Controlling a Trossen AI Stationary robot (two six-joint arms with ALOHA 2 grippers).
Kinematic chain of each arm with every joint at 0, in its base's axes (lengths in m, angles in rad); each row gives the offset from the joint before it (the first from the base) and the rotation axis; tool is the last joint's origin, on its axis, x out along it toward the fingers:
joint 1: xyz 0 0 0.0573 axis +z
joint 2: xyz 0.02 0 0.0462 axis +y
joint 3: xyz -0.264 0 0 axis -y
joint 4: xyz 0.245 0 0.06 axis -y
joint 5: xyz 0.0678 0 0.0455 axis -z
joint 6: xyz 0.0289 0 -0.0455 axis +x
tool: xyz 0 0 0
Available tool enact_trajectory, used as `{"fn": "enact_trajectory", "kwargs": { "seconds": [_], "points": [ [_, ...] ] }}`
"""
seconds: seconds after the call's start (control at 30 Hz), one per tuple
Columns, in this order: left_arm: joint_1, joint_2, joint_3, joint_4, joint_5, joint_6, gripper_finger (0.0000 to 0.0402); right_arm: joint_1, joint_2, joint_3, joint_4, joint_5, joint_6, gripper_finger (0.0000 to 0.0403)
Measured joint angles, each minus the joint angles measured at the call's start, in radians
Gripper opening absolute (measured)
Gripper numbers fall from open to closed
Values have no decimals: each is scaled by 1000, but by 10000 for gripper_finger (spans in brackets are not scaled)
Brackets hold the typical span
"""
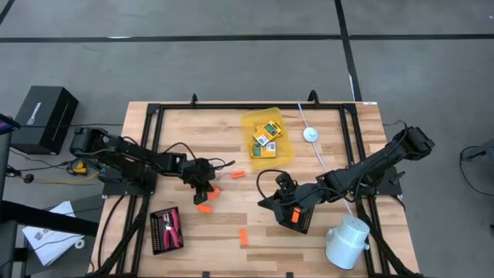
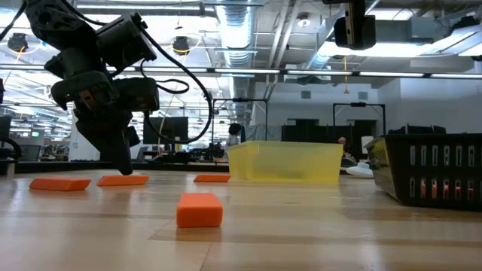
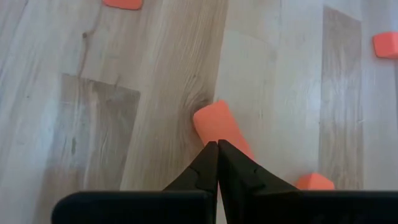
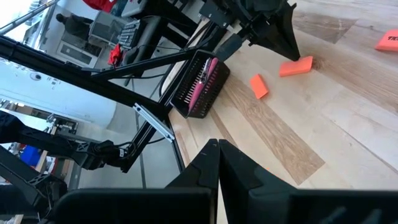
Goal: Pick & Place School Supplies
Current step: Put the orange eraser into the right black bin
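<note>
Matt wooden table (image 1: 324, 239), translucent yellow plastic tray (image 2: 286, 162)

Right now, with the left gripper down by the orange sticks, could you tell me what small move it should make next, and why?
Probably open the fingers. The left gripper sits at the wooden table with its fingers shut, tips at the end of a short orange stick but not around it, so it cannot grasp until they part.
</note>
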Motion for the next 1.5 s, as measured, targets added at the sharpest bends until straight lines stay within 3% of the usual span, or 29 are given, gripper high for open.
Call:
{"fn": "enact_trajectory", "kwargs": {
  "seconds": [1.0, 1.5],
  "points": [
    [-2, 61, 2, 3, 5, 52, 0, 1, 0, 0, 6, -3, -8, 0],
    [4, 56, -63, 65, 13, 24, 0, 0, 0, 0, 7, -29, -7, 0]
  ]
}}
